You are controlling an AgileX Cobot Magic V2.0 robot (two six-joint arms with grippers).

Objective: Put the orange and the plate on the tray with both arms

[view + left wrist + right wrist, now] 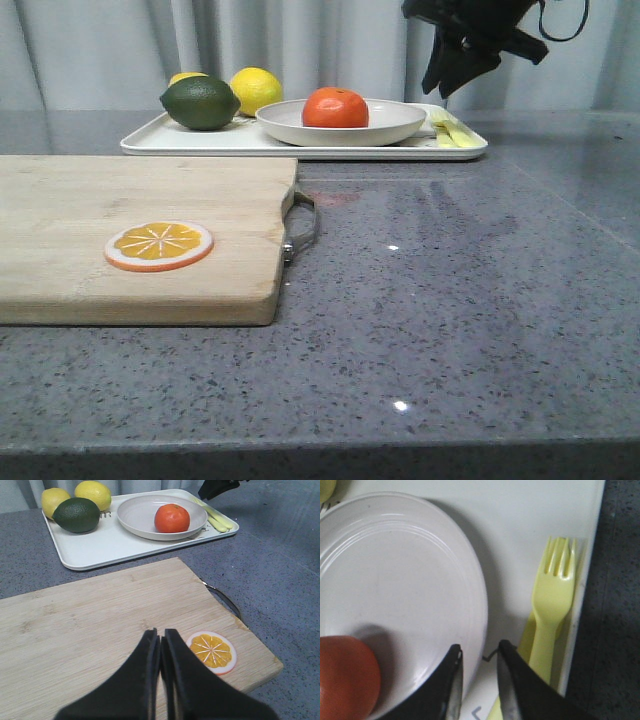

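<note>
The orange sits in the off-white plate, which rests on the cream tray at the back of the table. All three also show in the left wrist view: orange, plate, tray. My right gripper hangs open and empty just above the plate's right rim. Its jaws stand apart over that rim, with the orange to one side. My left gripper is shut and empty above the wooden board, out of the front view.
A wooden cutting board with a metal handle lies front left and carries a flat orange slice. A dark green avocado and two lemons occupy the tray's left end. A yellow fork lies along its right edge.
</note>
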